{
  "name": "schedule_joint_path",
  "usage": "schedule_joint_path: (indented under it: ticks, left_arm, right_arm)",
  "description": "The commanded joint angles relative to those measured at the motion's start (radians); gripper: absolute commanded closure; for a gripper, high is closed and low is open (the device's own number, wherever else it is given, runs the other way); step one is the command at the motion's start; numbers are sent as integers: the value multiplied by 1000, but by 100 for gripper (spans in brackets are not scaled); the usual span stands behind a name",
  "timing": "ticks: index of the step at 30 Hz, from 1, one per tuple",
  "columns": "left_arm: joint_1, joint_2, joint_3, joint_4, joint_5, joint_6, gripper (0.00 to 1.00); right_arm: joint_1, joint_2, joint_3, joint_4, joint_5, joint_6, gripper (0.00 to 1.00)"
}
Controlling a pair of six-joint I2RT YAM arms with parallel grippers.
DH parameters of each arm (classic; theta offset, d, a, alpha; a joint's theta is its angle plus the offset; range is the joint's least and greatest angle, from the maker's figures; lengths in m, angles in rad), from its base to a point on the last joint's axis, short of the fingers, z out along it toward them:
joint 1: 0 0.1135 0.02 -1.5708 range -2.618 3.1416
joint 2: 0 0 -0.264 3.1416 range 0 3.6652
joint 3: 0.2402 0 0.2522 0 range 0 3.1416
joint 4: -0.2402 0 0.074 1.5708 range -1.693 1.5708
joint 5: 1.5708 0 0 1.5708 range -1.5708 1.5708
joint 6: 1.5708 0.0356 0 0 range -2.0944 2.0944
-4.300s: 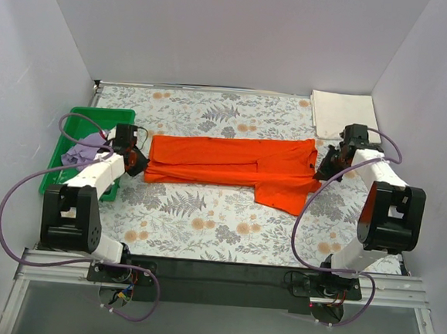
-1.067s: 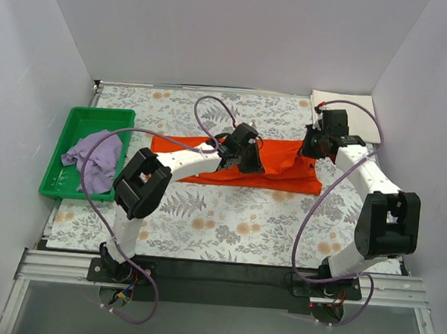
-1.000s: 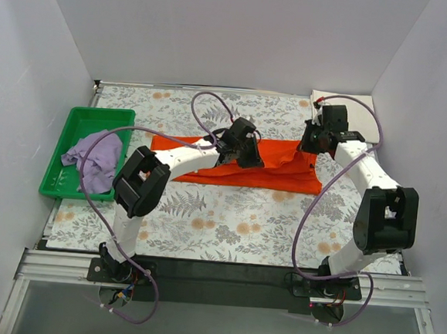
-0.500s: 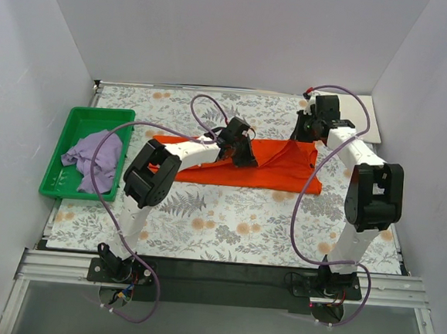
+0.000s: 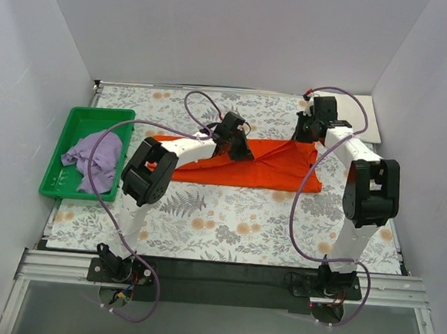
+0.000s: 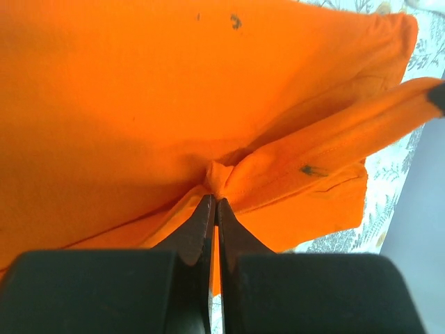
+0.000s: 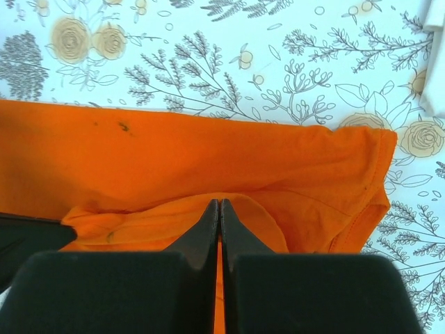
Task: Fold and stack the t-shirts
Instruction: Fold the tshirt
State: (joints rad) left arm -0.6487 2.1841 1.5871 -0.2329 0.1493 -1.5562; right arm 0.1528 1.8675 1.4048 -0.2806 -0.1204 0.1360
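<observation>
Pinching the bright orange cloth t-shirt tight, the left gripper and right gripper have pulled its near edge toward 12 o'clock, making one long fold.

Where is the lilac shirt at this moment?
In the top view, the lilac shirt lies crumpled in the green tray on the left side, left of the orange shirt.
</observation>
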Motion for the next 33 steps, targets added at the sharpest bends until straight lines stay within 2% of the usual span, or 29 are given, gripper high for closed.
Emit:
schedule_joint_path:
  ticks: [1, 7, 9, 10, 11, 12, 14, 15, 17, 21, 27, 33]
  left_arm:
    - [11, -3, 45, 23, -34, 25, 99]
    - [15, 37, 91, 53, -34, 64, 96]
    - [15, 45, 94, 67, -28, 74, 86]
    - [15, 45, 94, 78, -30, 76, 73]
    - [17, 43, 93, 83, -37, 77, 68]
    - [17, 40, 91, 84, -43, 84, 64]
    - [24, 10, 67, 96, -54, 90, 51]
    - [27, -6, 54, 102, -71, 96, 47]
    - [40, -67, 5, 113, -82, 111, 37]
    - [73, -215, -108, 84, -126, 154, 23]
    - [124, -453, -355, -26, -226, 237, 22]
    - [250, -704, -605, -75, -240, 228, 31]
  right_arm:
    - [2, 27, 36, 40, 48, 36, 98]
    - [-16, 55, 39, 44, 64, 103, 97]
    - [-22, 64, 40, 44, 64, 126, 93]
    - [-27, 67, 42, 44, 62, 132, 89]
    - [-29, 67, 42, 44, 59, 139, 85]
    - [-30, 67, 43, 46, 56, 139, 74]
    - [-30, 58, 45, 44, 50, 132, 67]
    - [-30, 47, 40, 44, 48, 126, 59]
    - [-39, 12, 17, 44, 47, 117, 55]
    - [-74, -91, -70, 23, 33, 93, 49]
    - [-182, -277, -317, 0, -41, 89, 48]
    - [-280, -381, -481, 20, -145, 134, 52]
